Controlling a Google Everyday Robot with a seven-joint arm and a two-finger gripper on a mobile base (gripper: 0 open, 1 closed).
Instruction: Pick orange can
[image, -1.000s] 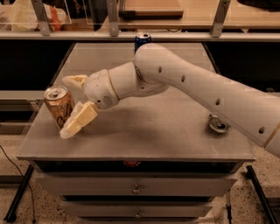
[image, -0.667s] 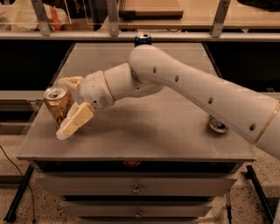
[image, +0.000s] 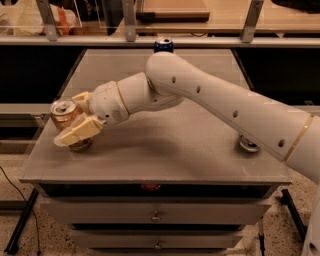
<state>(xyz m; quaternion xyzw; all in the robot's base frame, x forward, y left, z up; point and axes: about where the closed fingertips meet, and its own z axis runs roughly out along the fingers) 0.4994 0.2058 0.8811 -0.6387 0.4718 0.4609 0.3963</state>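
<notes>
The orange can stands upright near the left edge of the grey table, its silver top with pull tab showing. My gripper is around the can. One cream finger lies across its near lower side and the other finger sits behind it at the right. Both fingers are still closing on the can. The can's base still rests on the table. The white arm reaches in from the right across the table.
A blue can stands at the table's back edge, partly behind the arm's elbow. A small round silver object sits at the right, next to the forearm. Drawers lie below the table's front edge. A shelf rail runs behind.
The gripper has moved left onto the can. The near finger, which hung beside the can at its right, now lies across the can's front. The can has stayed in place.
</notes>
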